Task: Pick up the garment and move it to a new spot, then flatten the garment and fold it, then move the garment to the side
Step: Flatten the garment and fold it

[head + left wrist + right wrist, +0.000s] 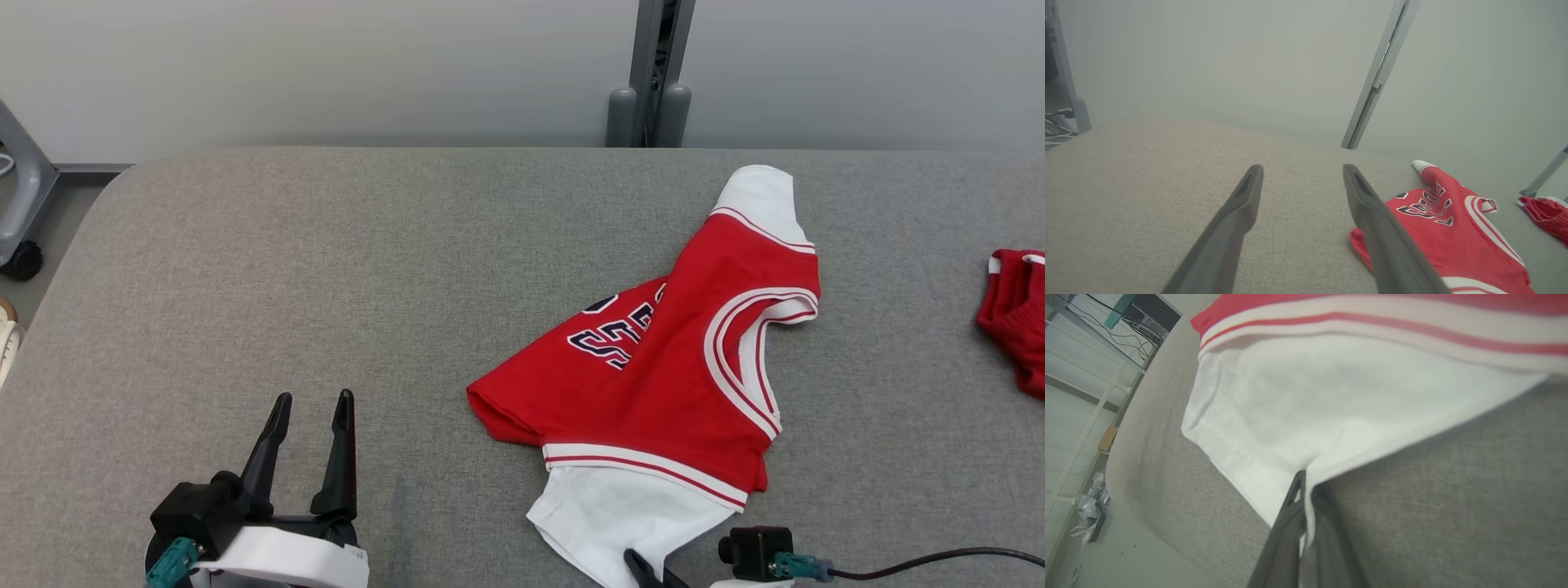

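**Right hand pinches the shirt's white edge; left hand waits wide**

My left hand (313,398) sits at the near left, its two long dark fingers spread wide with nothing between them. It is well apart from the cloth. I judge it is parked there so the pick-up stays a one-handed job and it is free to help with the flattening.

The tabletop (326,269) under it is covered in a grey woven fabric with a fine, slightly rough weave and a rounded far-left corner. I expect that weave to drag a little on cloth pulled across it, so lifting seems better than sliding.

The shirt (669,367) lies right of centre, rumpled and partly doubled over itself. It is a red jersey with white and red striped trim at the armhole and hem, dark block lettering half hidden under a fold, and a white sleeve (763,196) pointing to the far side. A white panel (604,514) sticks out below the red hem toward me, thin and soft, with a stitched edge.

My right hand (1307,484) is closed on the near edge of that white panel, with the fabric caught between the two fingers, right down at the tabletop. I judge this edge was chosen because it is the nearest loose part. The grip is at one point only, so the rest will likely hang and swing when raised.

At the far right edge lies another red cloth (1016,318), bunched and well apart from the shirt.
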Controlling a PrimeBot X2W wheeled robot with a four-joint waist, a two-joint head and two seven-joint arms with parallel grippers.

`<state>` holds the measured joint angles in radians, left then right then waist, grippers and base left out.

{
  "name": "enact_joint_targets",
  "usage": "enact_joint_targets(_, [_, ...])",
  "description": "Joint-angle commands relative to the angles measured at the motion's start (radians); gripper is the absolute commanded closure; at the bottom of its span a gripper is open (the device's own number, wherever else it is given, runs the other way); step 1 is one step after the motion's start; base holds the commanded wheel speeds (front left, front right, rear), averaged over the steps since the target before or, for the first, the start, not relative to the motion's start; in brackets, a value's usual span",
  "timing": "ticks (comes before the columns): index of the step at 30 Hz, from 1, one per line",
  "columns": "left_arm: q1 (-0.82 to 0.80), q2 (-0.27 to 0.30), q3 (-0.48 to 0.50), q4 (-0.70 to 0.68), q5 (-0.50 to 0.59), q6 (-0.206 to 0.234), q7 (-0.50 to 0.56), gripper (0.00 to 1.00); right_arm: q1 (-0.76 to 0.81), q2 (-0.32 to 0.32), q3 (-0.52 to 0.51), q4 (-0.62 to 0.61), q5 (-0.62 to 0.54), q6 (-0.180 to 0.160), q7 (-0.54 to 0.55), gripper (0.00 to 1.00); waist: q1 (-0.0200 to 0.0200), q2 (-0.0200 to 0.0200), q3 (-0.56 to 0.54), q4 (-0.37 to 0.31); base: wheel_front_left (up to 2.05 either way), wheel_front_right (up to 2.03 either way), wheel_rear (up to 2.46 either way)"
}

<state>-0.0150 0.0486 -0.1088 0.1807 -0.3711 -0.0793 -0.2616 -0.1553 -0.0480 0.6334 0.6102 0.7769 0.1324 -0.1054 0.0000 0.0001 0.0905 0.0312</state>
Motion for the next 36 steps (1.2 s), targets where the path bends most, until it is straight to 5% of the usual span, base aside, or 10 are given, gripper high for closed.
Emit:
enact_joint_targets(1, [-0.005,0.004,0.004,0.002,-0.002,-0.001,-0.003,0.00,-0.006,-0.006,0.004,0.014,0.008,-0.003,-0.003,1.00,0.0000,-0.0001,-0.006,-0.004,0.00,0.00,0.00])
enact_joint_targets(7, [0.020,0.004,0.002,0.006,-0.007,0.002,-0.003,0.00,-0.012,-0.025,0.016,-0.006,0.018,-0.002,0.007,1.00,0.0000,-0.0001,-0.042,-0.026,0.00,0.00,0.00])
enact_joint_targets(13, [0.044,0.004,-0.005,0.003,-0.013,0.010,-0.003,0.00,-0.070,-0.119,-0.047,-0.111,0.002,-0.001,0.025,1.00,0.0000,-0.0001,-0.082,-0.068,0.00,0.00,0.00])
enact_joint_targets(25, [0.041,0.004,-0.026,-0.007,-0.027,0.021,-0.003,0.00,-0.147,-0.242,-0.309,-0.330,-0.159,-0.001,0.105,1.00,0.0000,-0.0001,-0.085,-0.090,0.00,0.00,0.00])
enact_joint_targets(36, [0.027,0.004,-0.026,-0.005,-0.026,0.014,-0.003,0.00,-0.169,-0.249,-0.565,-0.414,-0.416,-0.001,0.103,1.00,0.0000,-0.0001,-0.070,-0.079,0.00,0.00,0.00])
